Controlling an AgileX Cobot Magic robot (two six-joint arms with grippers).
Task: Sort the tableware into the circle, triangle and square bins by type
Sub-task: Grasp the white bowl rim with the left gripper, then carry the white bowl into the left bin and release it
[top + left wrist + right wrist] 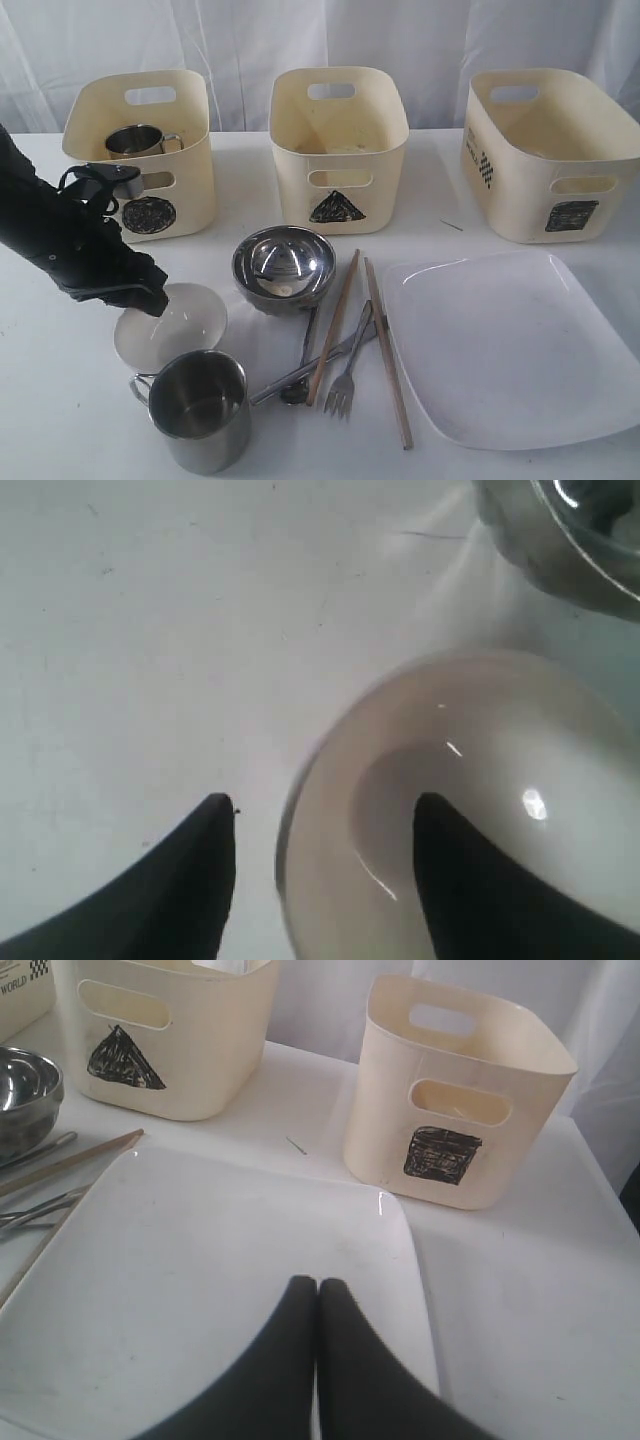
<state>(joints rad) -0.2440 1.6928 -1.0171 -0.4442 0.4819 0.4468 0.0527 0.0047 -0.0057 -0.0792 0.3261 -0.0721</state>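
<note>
My left gripper (150, 300) is open, with one finger outside and one inside the rim of the small white bowl (185, 322). In the left wrist view the gripper (325, 810) straddles that bowl's (500, 750) edge. A steel mug (200, 405) stands just in front of the bowl, and another mug (135, 140) sits in the circle bin (195, 165). The shiny steel bowl (283, 265), chopsticks (335, 325), fork (345, 385), spoon (297, 388) and knife (330, 355) lie mid-table. My right gripper (318, 1285) is shut over the square white plate (200, 1280).
The triangle bin (340, 150) stands at the back centre and the square bin (520, 190) at the back right, behind the plate (510, 340). White curtains hang behind the bins. The table's front edge runs close to the mug.
</note>
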